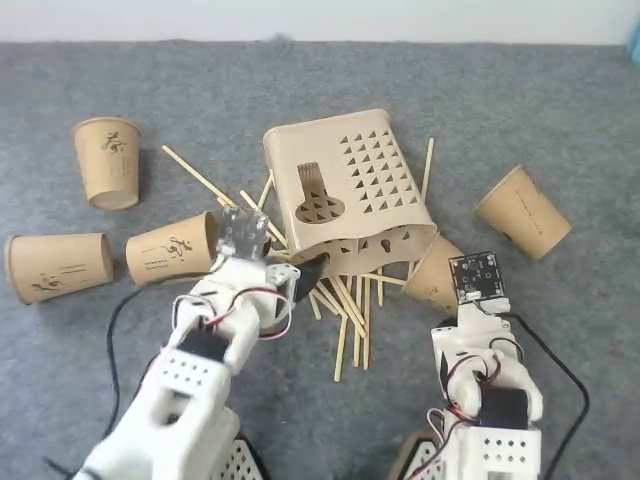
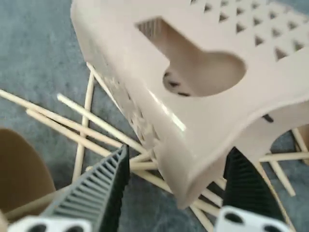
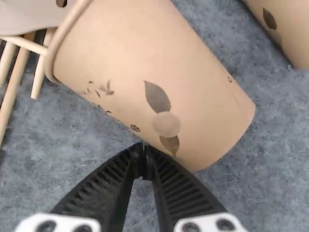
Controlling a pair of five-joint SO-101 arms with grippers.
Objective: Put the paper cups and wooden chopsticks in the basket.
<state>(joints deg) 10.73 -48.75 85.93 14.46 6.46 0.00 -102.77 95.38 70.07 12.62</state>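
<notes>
The beige basket point(image 1: 345, 185) lies tipped over on several wooden chopsticks point(image 1: 352, 310), its perforated side facing up. My left gripper point(image 2: 179, 155) is open, its fingers straddling the basket's rim point(image 2: 193, 179) beside the handle cutout; in the high view it sits at the basket's near edge point(image 1: 305, 272). My right gripper point(image 3: 144, 151) is shut and empty, tips against the side of a paper cup point(image 3: 149, 77) lying next to the basket point(image 1: 435, 270). Other cups lie at the right point(image 1: 522, 212) and left point(image 1: 172, 248), point(image 1: 58, 265); one lies at the far left point(image 1: 108, 160).
Grey carpet point(image 1: 560, 110) covers the table. More chopsticks stick out behind the basket on the left point(image 1: 200, 178) and right point(image 1: 428, 168). Open carpet lies between the two arm bases and along the far side.
</notes>
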